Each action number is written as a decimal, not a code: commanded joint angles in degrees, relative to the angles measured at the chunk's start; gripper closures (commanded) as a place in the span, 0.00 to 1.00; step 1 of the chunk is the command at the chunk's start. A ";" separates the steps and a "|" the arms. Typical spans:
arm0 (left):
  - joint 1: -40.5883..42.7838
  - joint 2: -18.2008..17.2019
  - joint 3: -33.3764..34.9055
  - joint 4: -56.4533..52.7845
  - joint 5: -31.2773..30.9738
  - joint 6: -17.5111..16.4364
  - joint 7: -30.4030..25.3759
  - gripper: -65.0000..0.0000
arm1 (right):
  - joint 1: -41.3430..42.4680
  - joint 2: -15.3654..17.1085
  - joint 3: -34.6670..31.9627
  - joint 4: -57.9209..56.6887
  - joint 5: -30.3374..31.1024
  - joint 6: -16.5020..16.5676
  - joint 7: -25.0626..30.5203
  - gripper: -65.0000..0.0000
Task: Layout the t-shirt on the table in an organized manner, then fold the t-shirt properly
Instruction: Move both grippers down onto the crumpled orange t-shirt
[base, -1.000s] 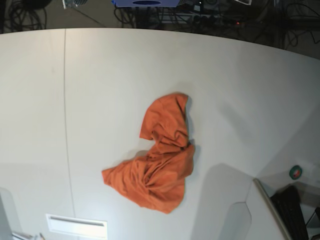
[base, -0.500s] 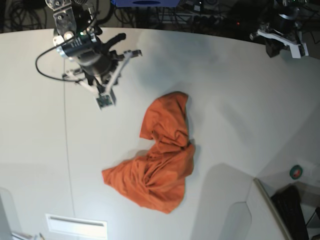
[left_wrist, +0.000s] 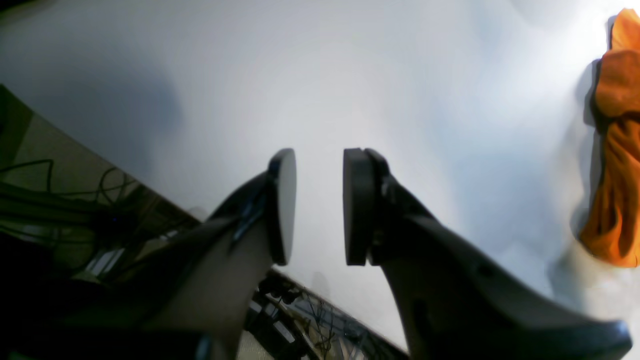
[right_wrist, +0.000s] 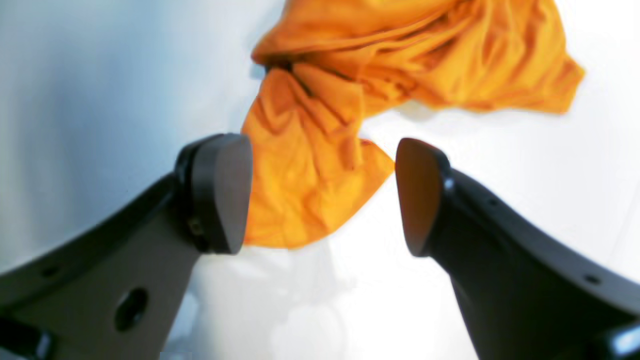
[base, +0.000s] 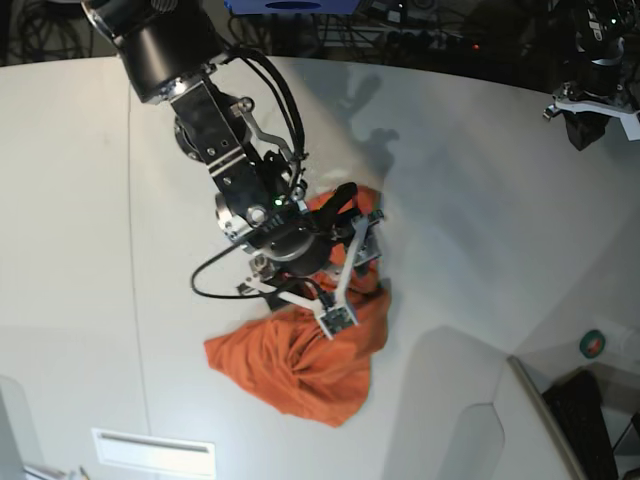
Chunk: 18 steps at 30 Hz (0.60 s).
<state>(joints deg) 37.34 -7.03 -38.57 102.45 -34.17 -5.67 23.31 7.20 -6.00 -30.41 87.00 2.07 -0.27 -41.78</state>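
Right gripper fingers spread over crumpled orange cloth t-shirt; I'd pinch one edge, not bunched folds. Left gripper fingers slightly parted, empty.

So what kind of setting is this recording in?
Most likely a robotics lab bench: a large white table holding a crumpled orange t-shirt, a tangle of cables past its far edge, and two robot arms working over it.

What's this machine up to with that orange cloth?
A two-armed robot is about to tidy a crumpled orange t-shirt lying in a heap on the white table. Its right gripper hangs over the shirt with jaws wide open, holding nothing yet. The left gripper is off near the table's far edge, away from the shirt, with a narrow gap between its jaws. No spreading or folding is done.
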 joint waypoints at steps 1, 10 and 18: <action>1.56 -0.40 -0.51 0.71 -0.24 -0.09 -1.20 0.75 | 2.69 -0.99 -0.49 -1.24 0.26 0.05 1.82 0.36; -3.01 -0.93 6.17 0.71 2.48 0.27 -1.20 0.76 | -0.48 3.05 -0.31 -2.56 0.18 0.05 1.82 0.36; -25.69 -0.31 26.30 -7.73 29.47 6.95 7.77 0.75 | -6.37 7.89 8.30 4.73 0.18 0.23 1.74 0.36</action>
<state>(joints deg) 11.94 -6.66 -11.79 93.91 -4.86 0.60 31.77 0.12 2.07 -22.31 90.72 2.35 -0.03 -40.84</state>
